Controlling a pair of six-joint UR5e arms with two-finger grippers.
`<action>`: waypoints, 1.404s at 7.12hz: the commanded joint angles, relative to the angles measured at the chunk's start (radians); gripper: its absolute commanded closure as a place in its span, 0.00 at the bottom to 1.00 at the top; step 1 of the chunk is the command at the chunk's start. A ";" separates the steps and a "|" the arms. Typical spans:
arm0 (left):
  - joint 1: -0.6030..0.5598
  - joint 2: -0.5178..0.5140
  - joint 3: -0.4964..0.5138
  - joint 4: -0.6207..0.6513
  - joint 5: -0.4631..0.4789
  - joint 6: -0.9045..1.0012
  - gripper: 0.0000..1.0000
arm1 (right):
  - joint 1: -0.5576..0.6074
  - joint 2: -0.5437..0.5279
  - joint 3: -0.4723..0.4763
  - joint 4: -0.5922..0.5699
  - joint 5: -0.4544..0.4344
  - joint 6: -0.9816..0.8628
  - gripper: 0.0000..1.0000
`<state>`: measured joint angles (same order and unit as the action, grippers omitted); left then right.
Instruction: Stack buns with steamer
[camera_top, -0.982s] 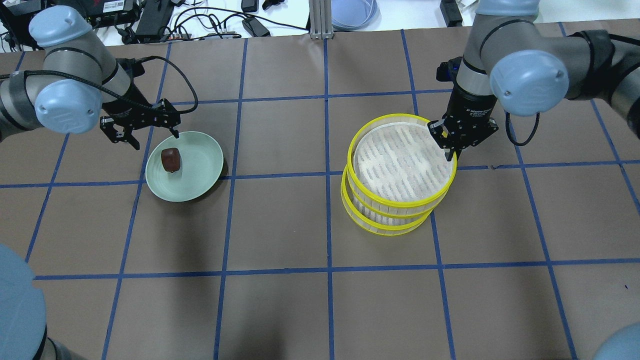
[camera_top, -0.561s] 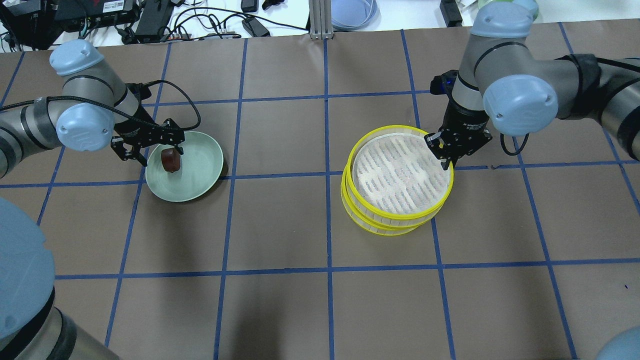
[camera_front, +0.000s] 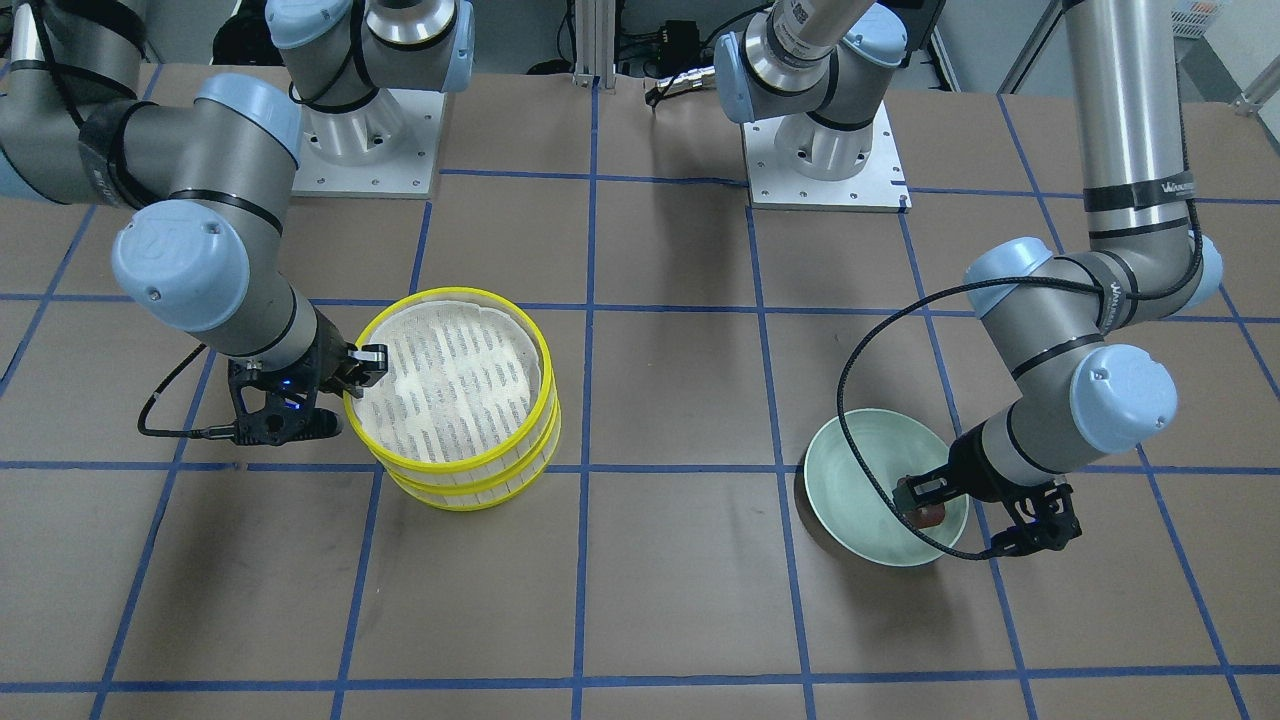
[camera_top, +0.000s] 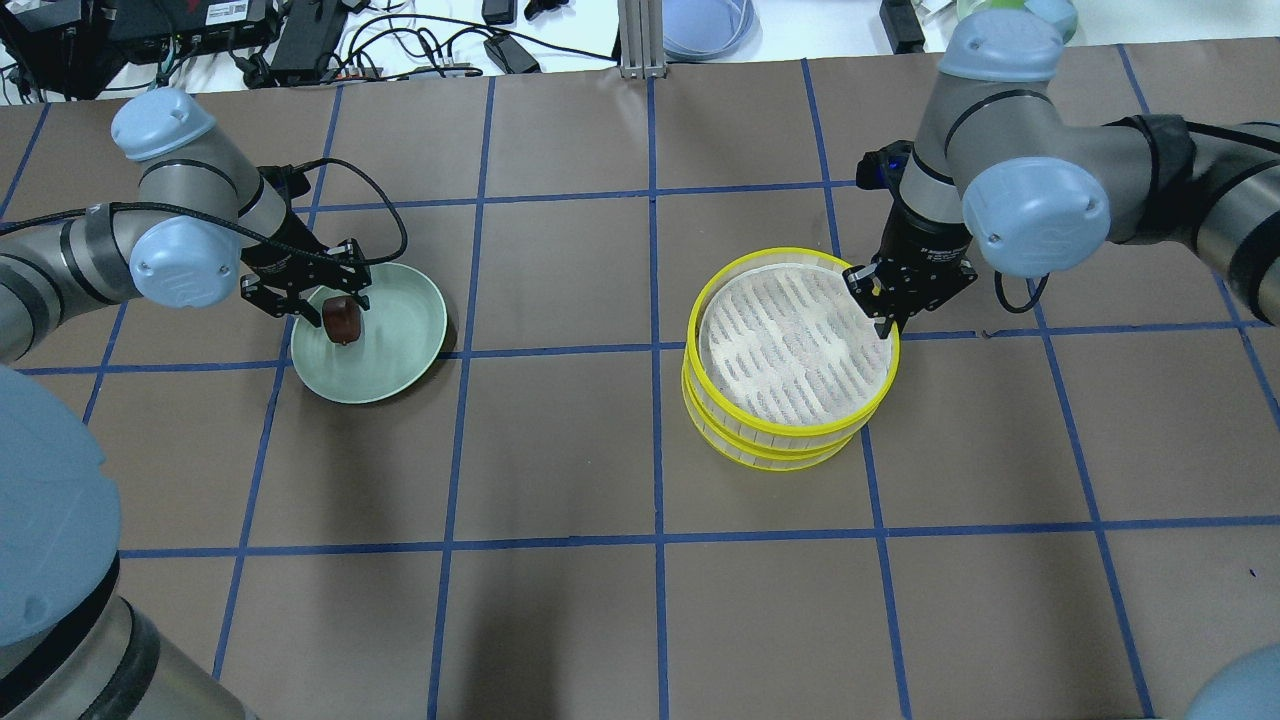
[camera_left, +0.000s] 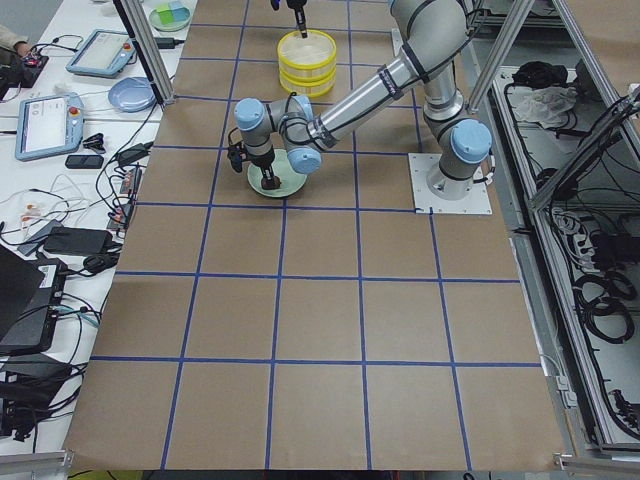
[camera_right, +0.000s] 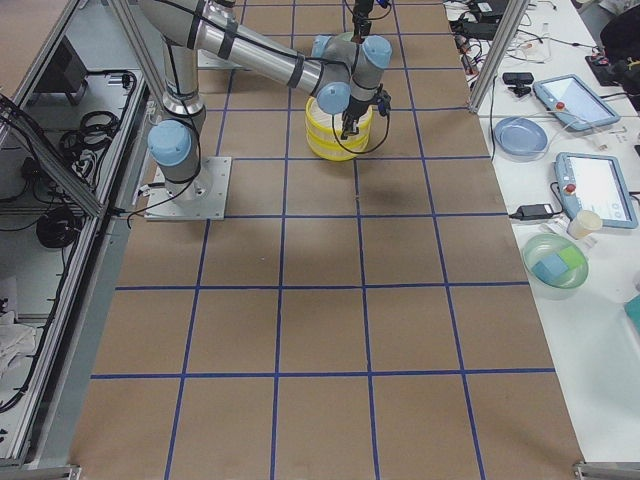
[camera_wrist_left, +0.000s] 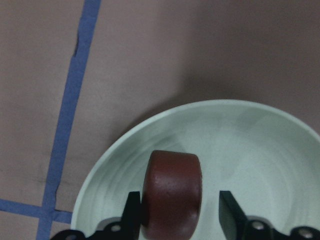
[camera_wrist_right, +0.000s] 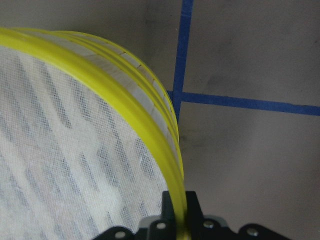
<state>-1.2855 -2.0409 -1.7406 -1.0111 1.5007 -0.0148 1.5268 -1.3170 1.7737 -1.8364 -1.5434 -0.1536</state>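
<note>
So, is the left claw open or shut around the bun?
Open: left claw straddles the bun, with a gap on one side.

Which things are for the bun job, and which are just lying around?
For the job: brown bun, green plate, yellow steamer trays, left tool, right tool.
Just lying around: cables, blue dish, touchscreen pads.

A table (camera_top: 600, 450) covered in brown paper, marked into squares by blue tape lines, carries everything. A round pale green plate (camera_top: 405, 345) rests on it directly beneath the left gripper (camera_top: 325, 303), lying across a tape line. A stack of two round yellow-rimmed steamer baskets (camera_top: 770, 450) stands below the right gripper (camera_top: 885, 315) and inward of it. Two square metal base plates (camera_front: 425, 165) sit well behind both grippers.
</note>
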 joint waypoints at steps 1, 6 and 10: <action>0.000 -0.001 0.001 -0.001 0.004 0.010 0.64 | 0.003 0.004 0.001 -0.009 0.002 0.005 0.82; -0.021 0.048 0.003 -0.017 0.027 0.062 1.00 | 0.003 0.002 0.010 -0.006 0.003 0.006 0.01; -0.260 0.227 0.123 -0.323 0.069 -0.211 1.00 | 0.003 -0.233 -0.112 0.168 0.000 0.014 0.00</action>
<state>-1.4491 -1.8656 -1.6674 -1.2438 1.5684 -0.0821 1.5295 -1.4640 1.7368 -1.7788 -1.5439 -0.1442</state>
